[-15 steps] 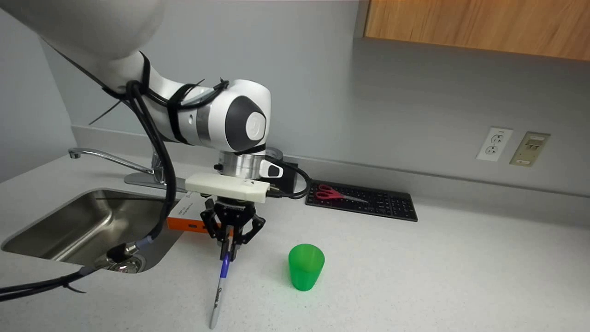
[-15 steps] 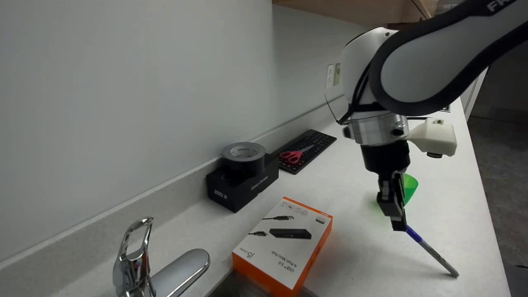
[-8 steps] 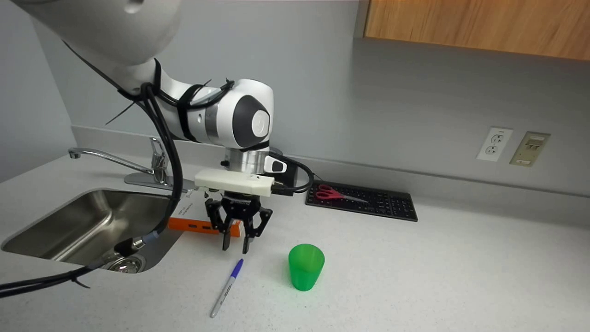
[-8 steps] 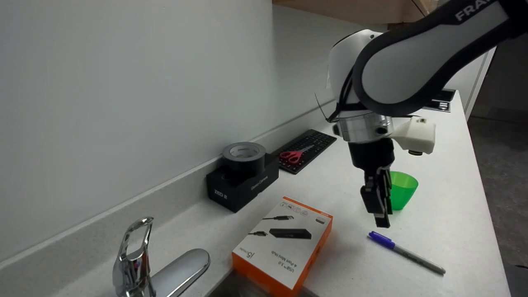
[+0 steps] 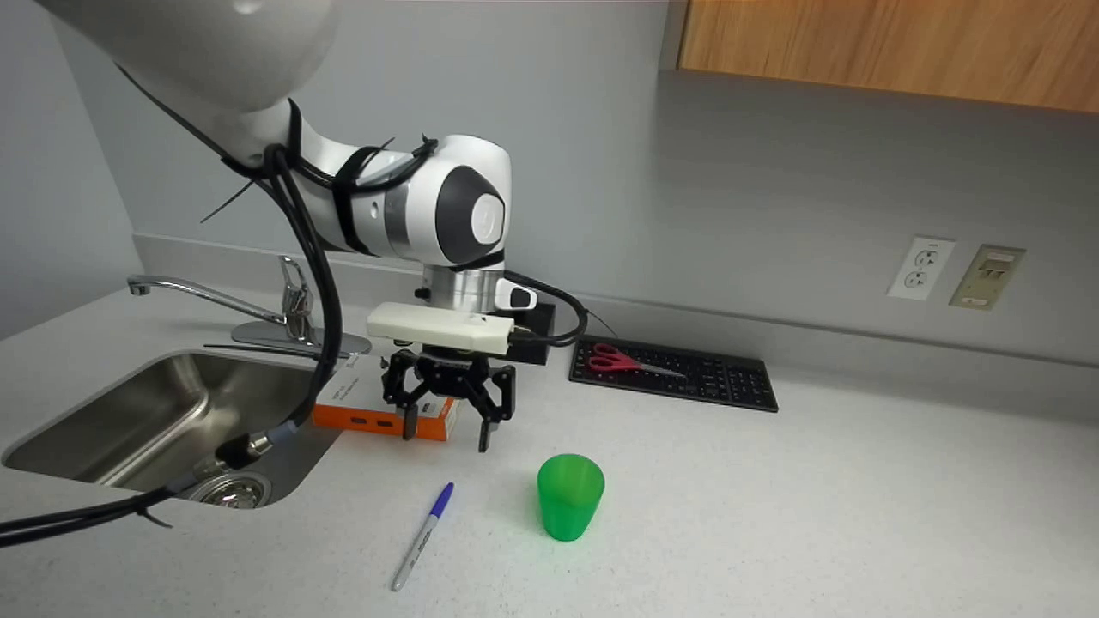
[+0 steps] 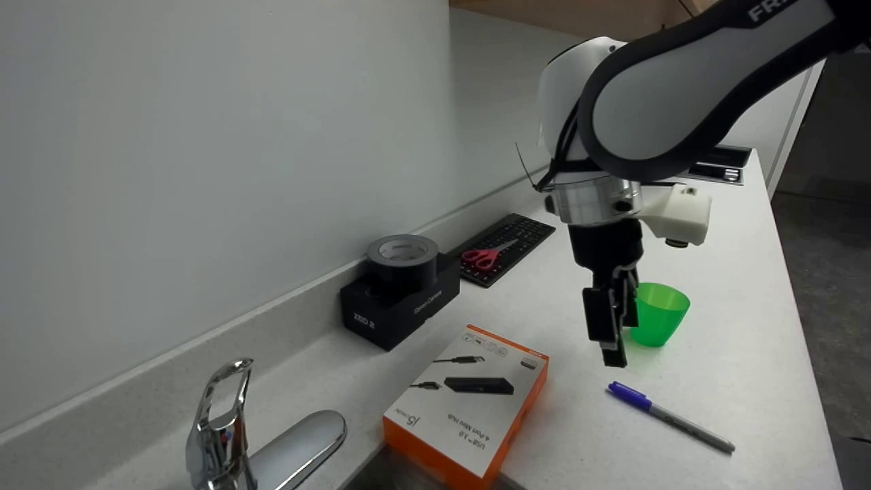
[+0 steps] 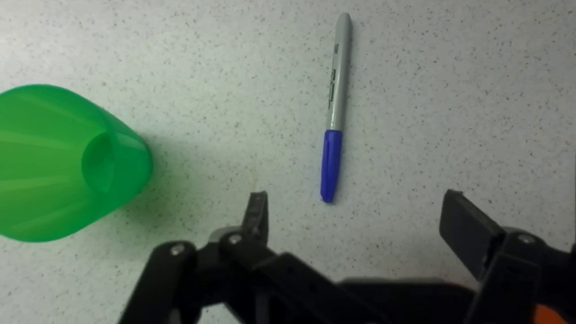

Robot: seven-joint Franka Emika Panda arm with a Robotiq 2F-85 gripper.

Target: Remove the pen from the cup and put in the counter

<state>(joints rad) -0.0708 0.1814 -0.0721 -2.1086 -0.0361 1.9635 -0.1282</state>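
Note:
The pen (image 7: 340, 76), grey with a blue cap, lies flat on the white counter (image 5: 773, 515), and both exterior views show all of it. The green cup (image 5: 570, 499) stands upright beside it with nothing inside; in the wrist view the cup (image 7: 49, 166) is cut off at the left edge. My gripper (image 5: 446, 443) is open wide above the counter, just past the pen's cap end. No object is between the fingers (image 7: 470, 229). From an exterior view the gripper (image 6: 620, 346) hangs clear of the pen (image 6: 670, 416) and partly in front of the cup.
An orange and white box (image 6: 469, 405) sits close behind the gripper, at the sink's (image 5: 197, 386) edge. Along the wall are a black box (image 6: 401, 299) with a tape roll (image 6: 403, 258) on top, a keyboard (image 5: 704, 382) bearing red scissors (image 5: 614, 358), and the faucet (image 5: 296, 309).
A second ago the gripper was shut on the tilted pen's cap. It has let go and opened wide; the pen dropped flat on the counter. The gripper has risen and moved back from it.

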